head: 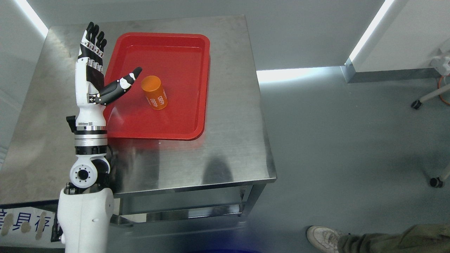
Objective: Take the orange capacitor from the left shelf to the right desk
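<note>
An orange capacitor, a short cylinder with white print, stands slightly tilted inside a red tray on a steel table. My left hand hovers over the tray's left rim, fingers stretched straight up and thumb pointing right toward the capacitor. The thumb tip stops just short of the cylinder, and the hand holds nothing. My right arm does not show.
The steel table's right edge drops to grey floor. A person's shoe and trouser leg lie at the bottom right. Caster wheels of some equipment stand at the far right. A bright light strip runs along the wall base.
</note>
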Tool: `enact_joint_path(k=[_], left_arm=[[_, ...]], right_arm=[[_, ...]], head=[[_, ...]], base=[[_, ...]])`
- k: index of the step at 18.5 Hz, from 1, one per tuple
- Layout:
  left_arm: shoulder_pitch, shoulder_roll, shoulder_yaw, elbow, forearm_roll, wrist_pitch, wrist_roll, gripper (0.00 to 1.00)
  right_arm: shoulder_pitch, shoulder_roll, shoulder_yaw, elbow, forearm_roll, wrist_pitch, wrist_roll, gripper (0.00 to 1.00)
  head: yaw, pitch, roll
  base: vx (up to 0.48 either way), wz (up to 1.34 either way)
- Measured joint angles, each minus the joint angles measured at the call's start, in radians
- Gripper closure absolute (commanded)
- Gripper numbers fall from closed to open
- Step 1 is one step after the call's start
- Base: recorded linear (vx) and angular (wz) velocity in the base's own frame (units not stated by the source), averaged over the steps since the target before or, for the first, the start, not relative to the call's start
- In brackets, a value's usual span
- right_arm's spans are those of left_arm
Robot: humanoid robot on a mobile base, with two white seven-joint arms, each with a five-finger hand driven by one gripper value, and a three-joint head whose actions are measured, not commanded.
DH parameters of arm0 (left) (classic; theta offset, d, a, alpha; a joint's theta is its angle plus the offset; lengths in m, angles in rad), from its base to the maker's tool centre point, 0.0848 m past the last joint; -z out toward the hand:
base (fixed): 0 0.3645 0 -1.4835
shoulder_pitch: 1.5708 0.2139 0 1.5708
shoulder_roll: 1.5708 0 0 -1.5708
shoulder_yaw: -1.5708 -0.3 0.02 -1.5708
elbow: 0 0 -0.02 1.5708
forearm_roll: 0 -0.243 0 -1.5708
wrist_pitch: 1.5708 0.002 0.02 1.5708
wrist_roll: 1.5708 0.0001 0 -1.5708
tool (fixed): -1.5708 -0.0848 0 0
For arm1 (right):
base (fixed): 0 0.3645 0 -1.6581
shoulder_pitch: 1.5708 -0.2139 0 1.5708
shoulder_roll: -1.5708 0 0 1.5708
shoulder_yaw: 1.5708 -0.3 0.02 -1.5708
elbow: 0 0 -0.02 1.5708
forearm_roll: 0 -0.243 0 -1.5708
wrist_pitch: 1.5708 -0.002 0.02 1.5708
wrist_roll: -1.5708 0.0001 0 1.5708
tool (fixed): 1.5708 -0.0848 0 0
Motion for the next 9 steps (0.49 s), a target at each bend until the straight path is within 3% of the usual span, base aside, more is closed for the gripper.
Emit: enact_joint_path(k=[9], left_arm=[[0.048, 0.023, 0.054, -0.026, -0.029, 0.035, -0.004, 0.00]], right_arm=[[0.000, 0.000, 0.000, 0.000, 0.000, 0.000, 0.000, 0.00]], head=[[0.0000, 0.000, 0.000]], base=[[0.011, -0.13]])
